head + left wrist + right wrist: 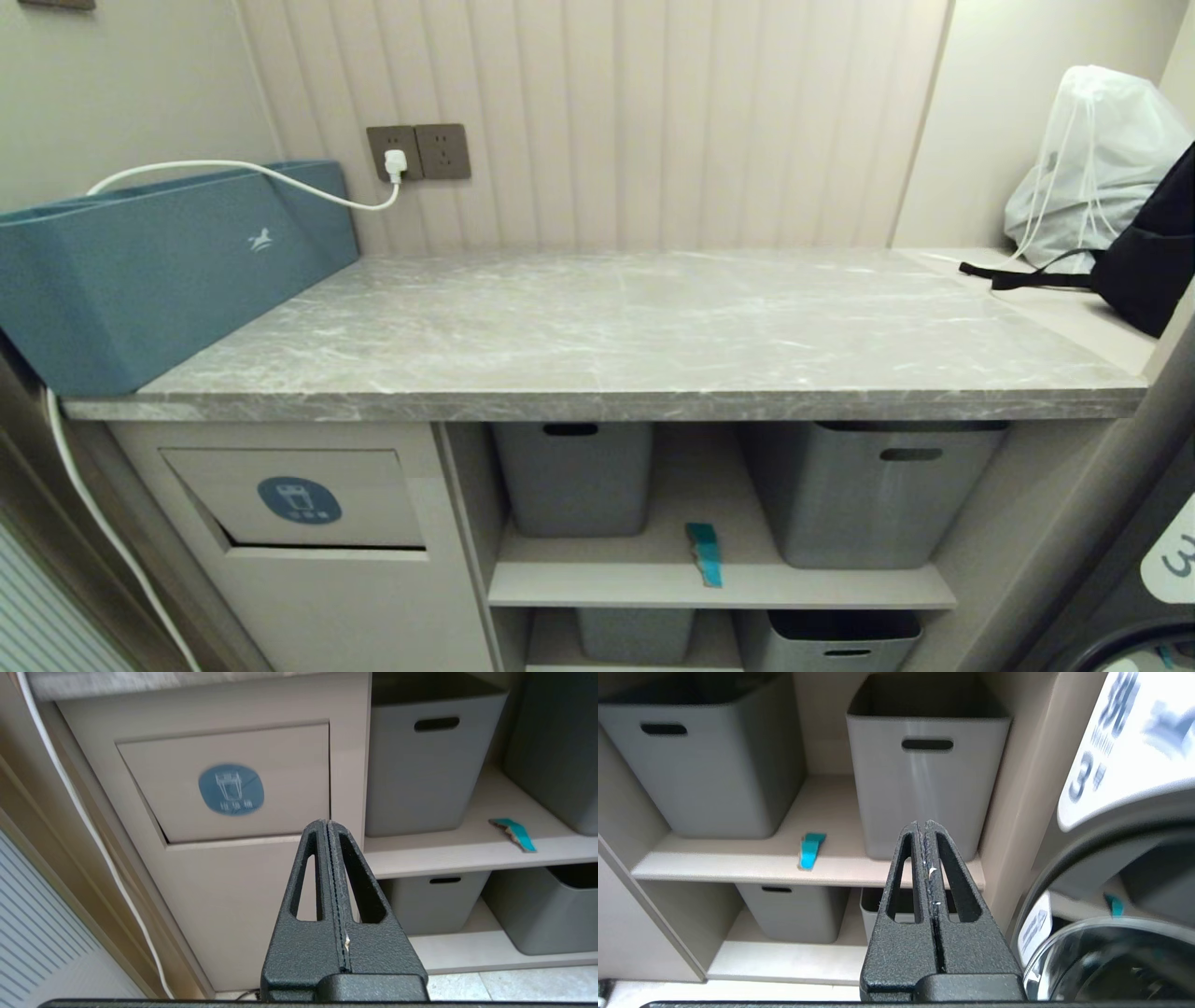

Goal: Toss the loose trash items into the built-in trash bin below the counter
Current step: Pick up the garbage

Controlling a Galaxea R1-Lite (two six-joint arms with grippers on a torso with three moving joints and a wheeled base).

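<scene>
Here one teal wrapper (705,553) lies between four grey tubs (574,476)

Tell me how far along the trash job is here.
Done: the counter holds no bottle or wrappers. In hand: nothing; left gripper and right gripper have their jaws shut and empty. Left: one teal wrapper on the shelf between the grey tubs; the bin flap looks closed.

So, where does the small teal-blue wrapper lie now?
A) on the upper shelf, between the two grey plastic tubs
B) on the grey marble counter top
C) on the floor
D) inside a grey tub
A: the small teal-blue wrapper lies at the front edge of the beige upper shelf, between the left grey plastic tub and the right grey plastic tub, below the counter.
</scene>
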